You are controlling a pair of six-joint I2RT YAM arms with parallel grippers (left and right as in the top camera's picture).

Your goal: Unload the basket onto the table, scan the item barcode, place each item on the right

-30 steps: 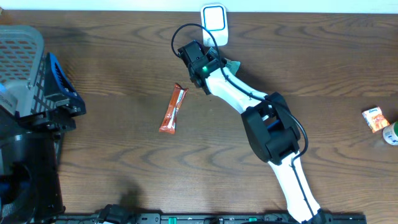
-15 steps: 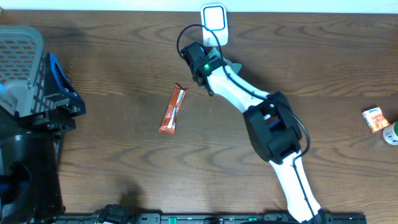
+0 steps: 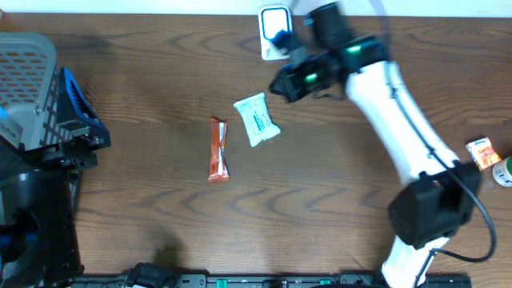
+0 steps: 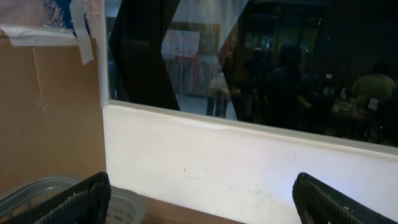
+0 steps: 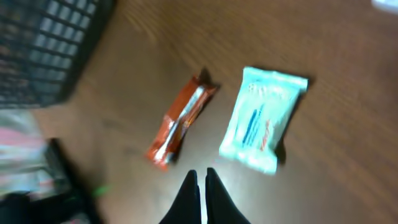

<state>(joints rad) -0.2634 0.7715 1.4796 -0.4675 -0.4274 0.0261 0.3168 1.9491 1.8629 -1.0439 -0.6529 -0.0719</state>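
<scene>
My right gripper [image 5: 200, 196] is pressed together, empty; I'd spread it, then straddle the pale green packet, near the centre.

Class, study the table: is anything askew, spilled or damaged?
Nothing is spilled or visibly damaged. The pale green packet lies skewed beside the orange bar, and the right tool is shut on nothing.
</scene>
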